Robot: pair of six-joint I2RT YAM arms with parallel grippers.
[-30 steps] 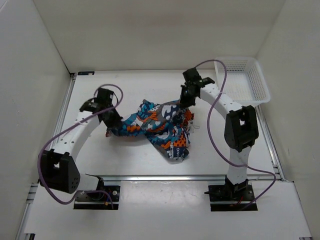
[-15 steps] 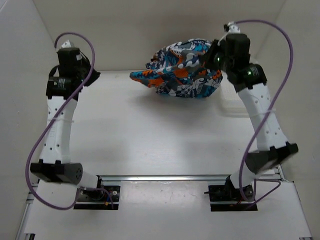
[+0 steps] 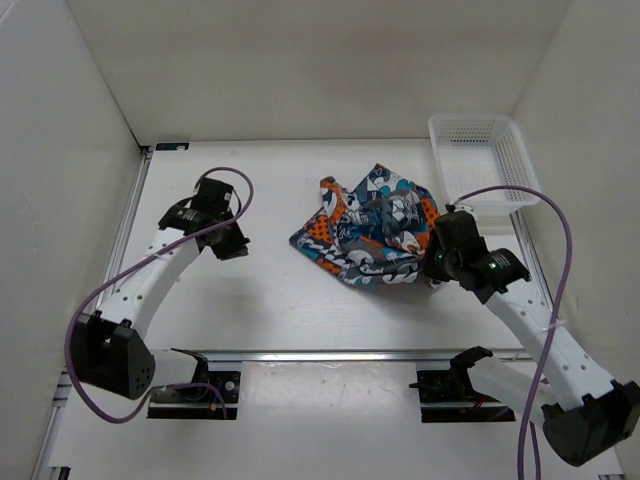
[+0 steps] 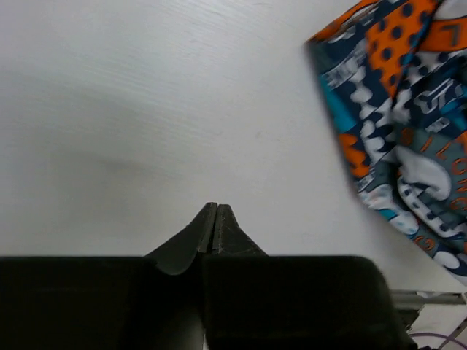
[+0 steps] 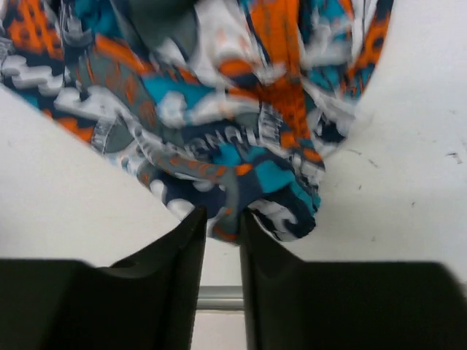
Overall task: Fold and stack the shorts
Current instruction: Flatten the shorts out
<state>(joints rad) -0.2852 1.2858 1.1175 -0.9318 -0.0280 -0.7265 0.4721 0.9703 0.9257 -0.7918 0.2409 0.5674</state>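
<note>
**Right claw on the hem of the shorts, left claw closed and empty**

The right gripper (image 5: 220,214) has its two dark fingers (image 5: 191,240) only a narrow slit apart, and a dark-blue and orange fold of the shorts (image 3: 375,235) sits in that slit at the very tips. The claw is therefore nipped on the edge of the cloth. From above, this claw reaches in from the right and meets the shorts at their right-hand, near edge, while its arm runs back towards the near right corner. A purple cable (image 3: 566,240) loops out wide beside the arm.

The left gripper (image 4: 214,208) has its jaws pressed fully together with nothing between them. It hangs over bare white table (image 3: 270,300). The nearest edge of the shorts lies off to its right, apart from the fingertips.

The shorts lie on the table as one crumpled, roughly diamond-shaped heap, right of centre. They are bunched and creased, not folded flat. The print is blue, orange, white, black and grey, with dotted patches and lettering. The right wrist view is blurred, so the finer folds cannot be made out.

A white mesh basket (image 3: 478,125) stands in the far right corner, just beyond the heap and apart from it. A metal rail (image 3: 330,355) runs along the near edge of the table.
</note>
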